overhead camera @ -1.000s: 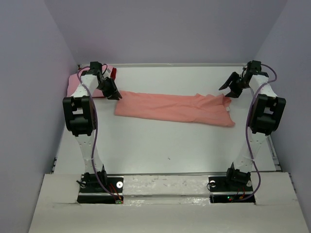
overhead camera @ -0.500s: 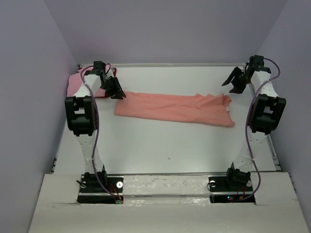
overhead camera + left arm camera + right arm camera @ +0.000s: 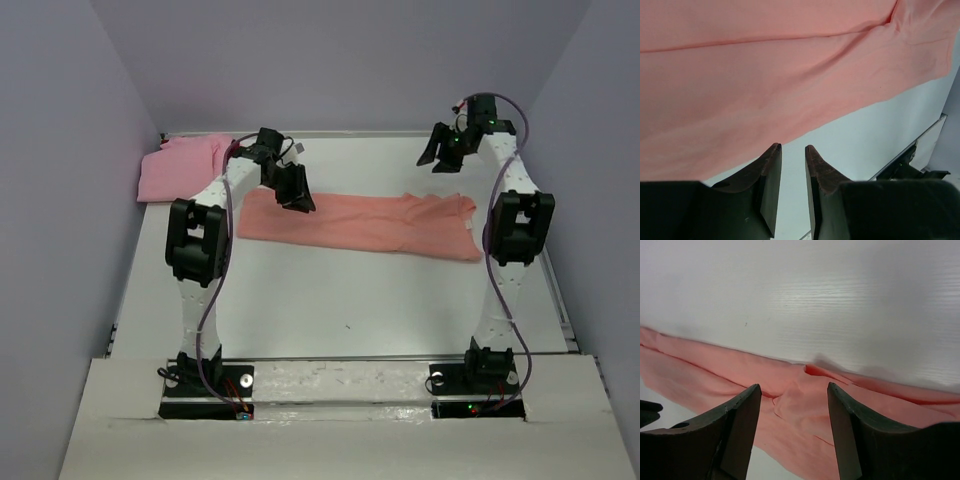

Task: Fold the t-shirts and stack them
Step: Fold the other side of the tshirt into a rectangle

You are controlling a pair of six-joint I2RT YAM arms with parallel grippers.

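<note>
Three t-shirts appear in the top view. A salmon-orange t-shirt, folded into a long band with a bunched, wrinkled right end, lies across the far half of the white table. A lighter pink t-shirt sits folded on a dark red one in the far left corner. The left gripper hangs over the band's left end, and the right gripper is just beyond its far edge. Left wrist view: smooth salmon cloth with one long crease; jaws narrowly parted, empty. Right wrist view: rumpled folds along the shirt's edge; jaws wide apart, empty.
</note>
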